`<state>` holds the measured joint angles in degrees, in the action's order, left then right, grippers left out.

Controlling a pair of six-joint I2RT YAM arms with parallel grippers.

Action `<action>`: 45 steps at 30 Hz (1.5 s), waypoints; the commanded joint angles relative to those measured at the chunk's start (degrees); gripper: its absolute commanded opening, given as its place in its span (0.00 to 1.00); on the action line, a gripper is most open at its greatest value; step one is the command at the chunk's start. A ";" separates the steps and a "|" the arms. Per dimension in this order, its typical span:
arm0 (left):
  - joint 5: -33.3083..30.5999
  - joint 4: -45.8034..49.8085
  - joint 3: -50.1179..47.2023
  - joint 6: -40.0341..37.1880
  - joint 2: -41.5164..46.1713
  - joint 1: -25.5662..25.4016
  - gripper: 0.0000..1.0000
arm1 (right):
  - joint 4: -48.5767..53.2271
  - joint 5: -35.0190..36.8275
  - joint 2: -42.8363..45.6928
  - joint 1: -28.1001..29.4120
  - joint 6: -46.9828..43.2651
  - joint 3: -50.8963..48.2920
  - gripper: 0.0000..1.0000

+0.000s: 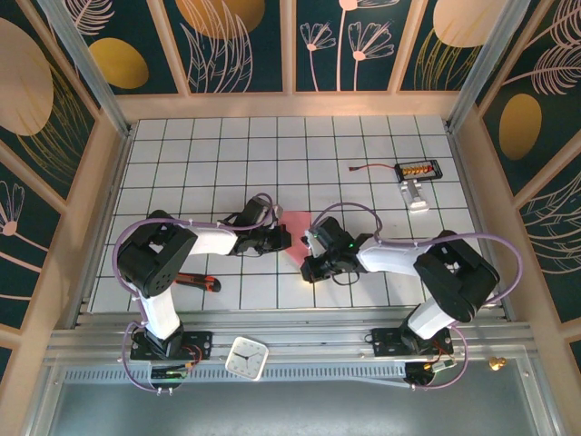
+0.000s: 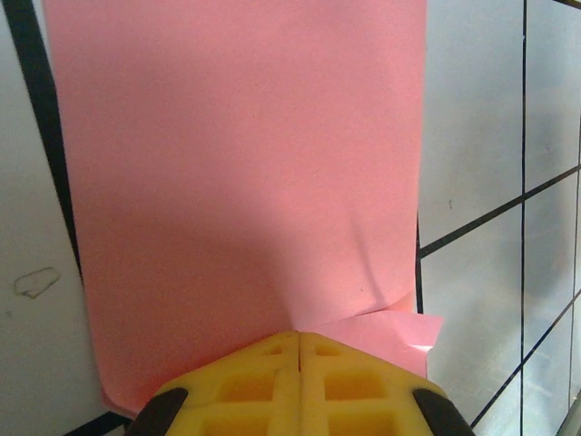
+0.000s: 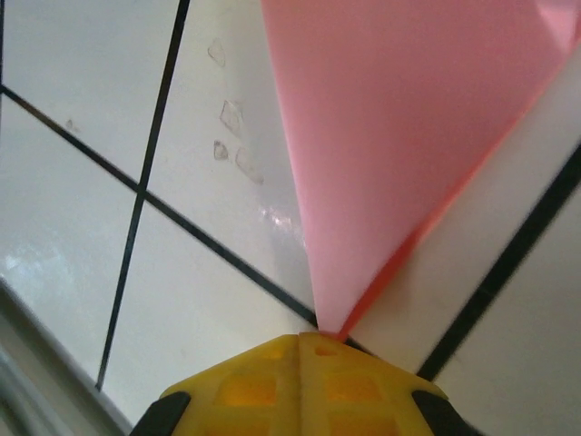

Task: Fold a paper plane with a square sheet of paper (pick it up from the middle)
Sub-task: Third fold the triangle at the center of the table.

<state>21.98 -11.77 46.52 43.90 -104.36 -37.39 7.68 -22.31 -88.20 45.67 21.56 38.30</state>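
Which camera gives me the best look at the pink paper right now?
Left wrist: the pink paper is large and close, with creases visible near the fingers. Right wrist shows one pointed corner; the top camera shows a small, partly covered patch.

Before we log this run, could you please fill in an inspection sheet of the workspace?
Surface: white grid-tiled table, small scuffs.
Job's things: pink paper, partly folded, between both grippers.
Clutter: red-handled tool; white clock; black connector board, white part.
Grippers: left gripper and right gripper both shut on the paper.
Cables: purple looms along both arms; red lead.
Surroundings: teal floral wall panels.
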 commanded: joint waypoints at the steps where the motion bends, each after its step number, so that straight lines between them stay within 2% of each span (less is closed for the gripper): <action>1: -5.11 6.41 -0.65 -1.49 -2.49 0.73 0.00 | 3.92 -2.99 2.78 -2.98 -1.38 3.47 0.00; 10: -4.95 6.85 -0.29 -1.56 -2.51 0.72 0.00 | -0.01 -5.95 -6.37 -3.75 -3.34 10.71 0.00; 17: -4.93 7.11 0.32 -1.78 -2.67 0.71 0.00 | -1.41 -5.65 -10.94 -3.78 -3.52 8.02 0.00; 32: -6.33 8.43 1.03 -3.26 -2.69 0.72 0.00 | 3.36 -3.90 -2.36 -0.24 0.73 -4.27 0.00; 37: -6.33 8.61 1.03 -3.46 -2.71 0.67 0.00 | 5.01 -3.74 0.87 -1.91 -0.42 -1.69 0.00; 41: -6.31 8.61 0.98 -3.47 -2.69 0.72 0.00 | 2.89 -7.43 3.56 -4.56 -0.69 2.14 0.00; 45: -6.05 8.52 1.03 -3.47 -2.83 0.71 0.00 | -1.34 -11.62 2.14 -5.50 0.38 4.43 0.00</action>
<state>20.29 -9.15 48.21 41.95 -104.53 -37.39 8.73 -29.82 -86.28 40.73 21.41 40.32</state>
